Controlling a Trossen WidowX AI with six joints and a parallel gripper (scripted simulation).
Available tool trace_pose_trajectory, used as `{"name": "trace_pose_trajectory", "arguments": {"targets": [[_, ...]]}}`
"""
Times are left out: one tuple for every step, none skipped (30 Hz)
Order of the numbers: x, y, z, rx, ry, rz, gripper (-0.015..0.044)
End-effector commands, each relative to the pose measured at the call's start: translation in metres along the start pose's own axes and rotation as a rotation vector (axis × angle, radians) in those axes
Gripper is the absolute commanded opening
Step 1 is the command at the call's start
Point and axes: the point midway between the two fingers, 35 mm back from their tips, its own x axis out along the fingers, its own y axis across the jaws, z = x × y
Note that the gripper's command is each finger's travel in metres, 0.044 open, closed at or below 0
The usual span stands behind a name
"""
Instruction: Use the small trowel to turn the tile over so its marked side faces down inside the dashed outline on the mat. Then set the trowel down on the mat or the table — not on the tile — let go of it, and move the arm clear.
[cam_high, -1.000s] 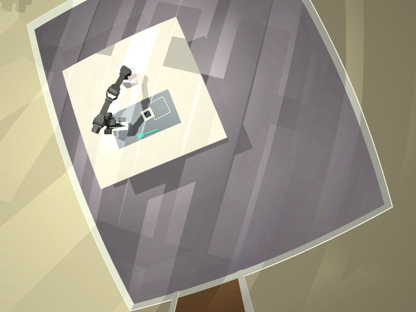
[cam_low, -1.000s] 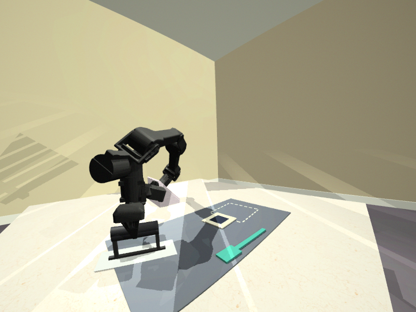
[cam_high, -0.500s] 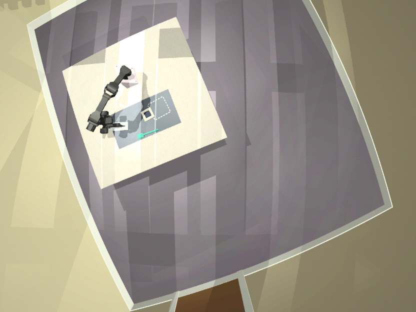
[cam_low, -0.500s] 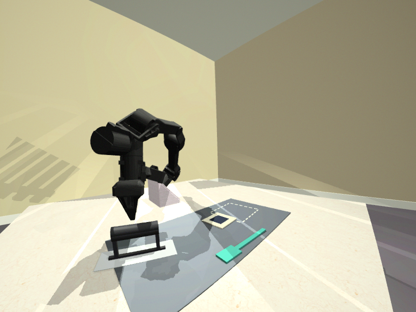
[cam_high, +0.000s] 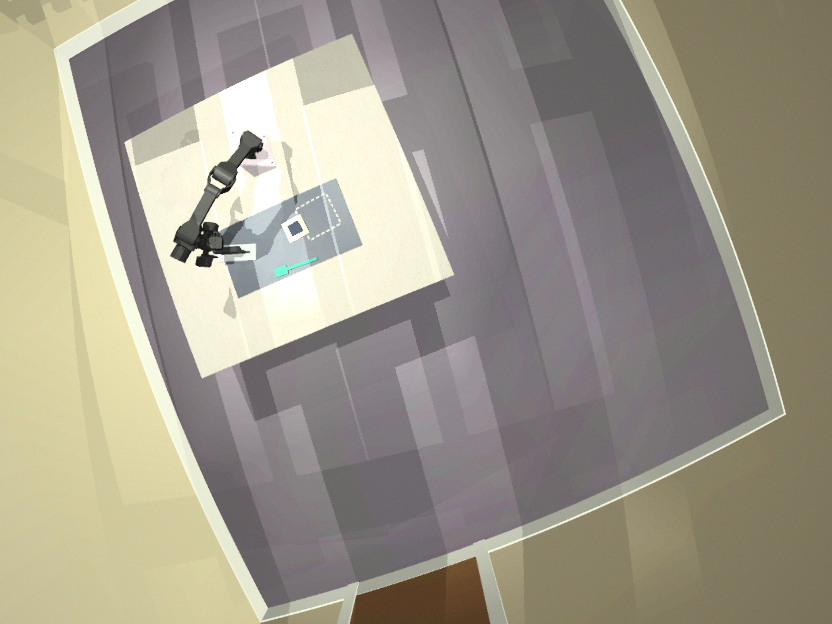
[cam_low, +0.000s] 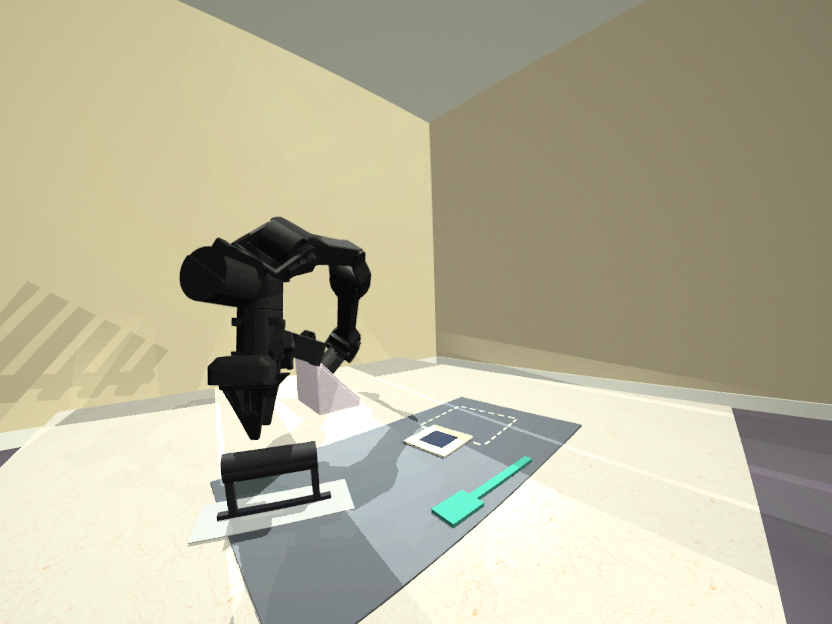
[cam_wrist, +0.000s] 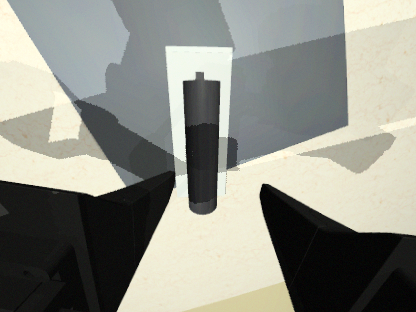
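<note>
The trowel (cam_high: 250, 255) (cam_low: 268, 462) (cam_wrist: 202, 115), with a black bar handle on two posts over a pale flat blade, rests blade down across the mat's left edge, partly on the table. My gripper (cam_low: 258, 431) (cam_wrist: 217, 183) is open and empty, pointing down above and behind the handle, apart from it. The square cream tile (cam_high: 295, 229) (cam_low: 438, 439) lies flat on the mat (cam_high: 348, 235) (cam_low: 322, 570) (cam_wrist: 300, 100), its dark blue marked side up. It lies mostly outside the dashed outline (cam_low: 483, 443), overlapping its near left edge.
A teal flat tool (cam_high: 281, 271) (cam_low: 458, 507) with a thin handle lies near the mat's front edge. A pink wedge (cam_low: 325, 396) stands behind the mat, by the arm's base. Large shadows cross the mat and table.
</note>
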Motion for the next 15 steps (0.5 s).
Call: {"name": "trace_pose_trajectory", "arguments": {"targets": [[-0.018, -0.001, -0.007, 0.050, -0.010, -0.064, 0.0300], [-0.019, -0.001, -0.008, 0.073, -0.010, -0.075, 0.0300], [-0.018, -0.002, -0.008, 0.099, -0.010, -0.081, 0.0300], [-0.018, -0.003, -0.009, 0.124, -0.010, -0.088, 0.0300], [-0.017, -0.004, -0.009, 0.149, -0.010, -0.095, 0.0300], [-0.016, -0.005, -0.010, 0.175, -0.010, -0.102, 0.0300], [-0.015, -0.005, -0.010, 0.200, -0.011, -0.109, 0.0300], [-0.014, -0.006, -0.011, 0.230, -0.012, -0.116, 0.0300], [-0.013, -0.006, -0.012, 0.263, -0.014, -0.124, 0.0300], [-0.013, -0.007, -0.013, 0.297, -0.016, -0.133, 0.0300], [-0.012, -0.007, -0.013, 0.331, -0.019, -0.141, 0.0300], [-0.011, -0.008, -0.014, 0.364, -0.022, -0.149, 0.0300], [-0.010, -0.008, -0.015, 0.398, -0.025, -0.157, 0.0300], [-0.009, -0.009, -0.016, 0.431, -0.029, -0.165, 0.0300], [-0.008, -0.009, -0.016, 0.465, -0.033, -0.173, 0.0300]]}}
